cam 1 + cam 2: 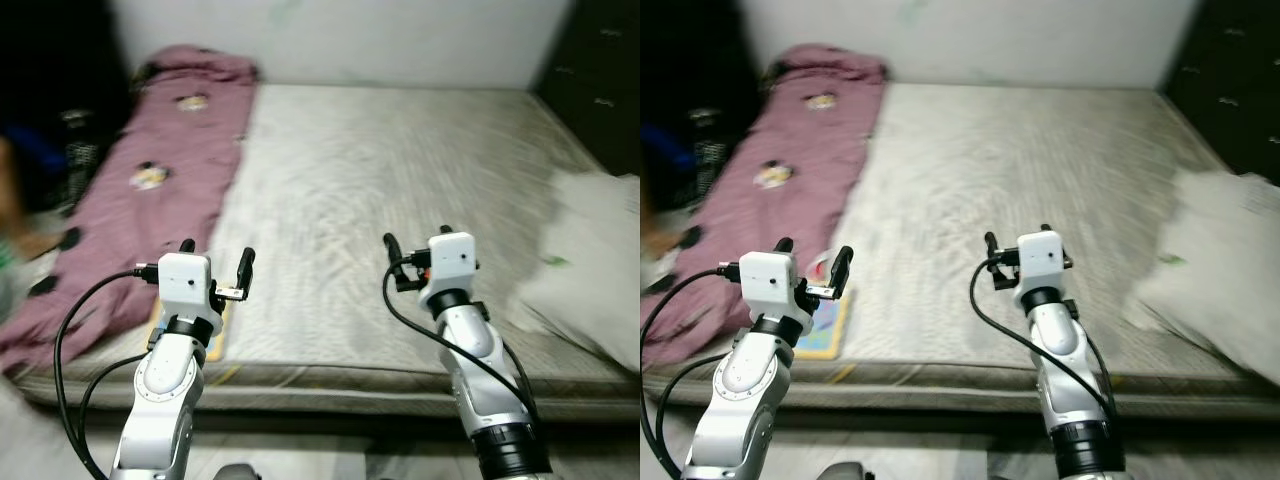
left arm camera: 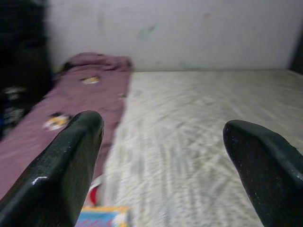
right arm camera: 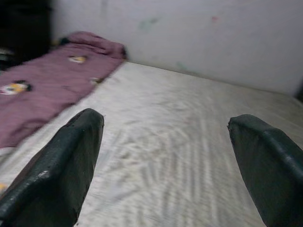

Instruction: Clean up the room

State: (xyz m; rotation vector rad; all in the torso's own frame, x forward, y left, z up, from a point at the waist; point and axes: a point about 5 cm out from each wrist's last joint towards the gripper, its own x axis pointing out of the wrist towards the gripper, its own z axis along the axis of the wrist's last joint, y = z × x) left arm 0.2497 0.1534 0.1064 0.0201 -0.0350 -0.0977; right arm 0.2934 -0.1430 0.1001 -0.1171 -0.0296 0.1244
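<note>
Two tools hang side by side over the near edge of one bare mattress (image 1: 400,170). The left tool (image 1: 216,258) has its two black fingers (image 2: 57,175) spread wide, nothing between them; the right tool (image 1: 418,243) likewise holds its two fingers (image 3: 52,175) spread apart and empty.

One maroon blanket (image 1: 150,180) lies in a long strip along the mattress edge, ahead of the left tool and out to its outer side, running up to the white wall (image 1: 350,40). It carries several small cartoon patches; three can be made out clearly, the rest are blurred.

One flat colourful book or card (image 1: 825,330) lies on the mattress just below and beside the left tool, partly hidden by that arm; its picture is too blurred to read.

One white bundle of bedding (image 1: 590,260) sits on the mattress well out to the right tool's outer side. Beyond it stands one dark cabinet (image 1: 600,80). The stretch of mattress ahead of the right tool is plain grey fabric.
</note>
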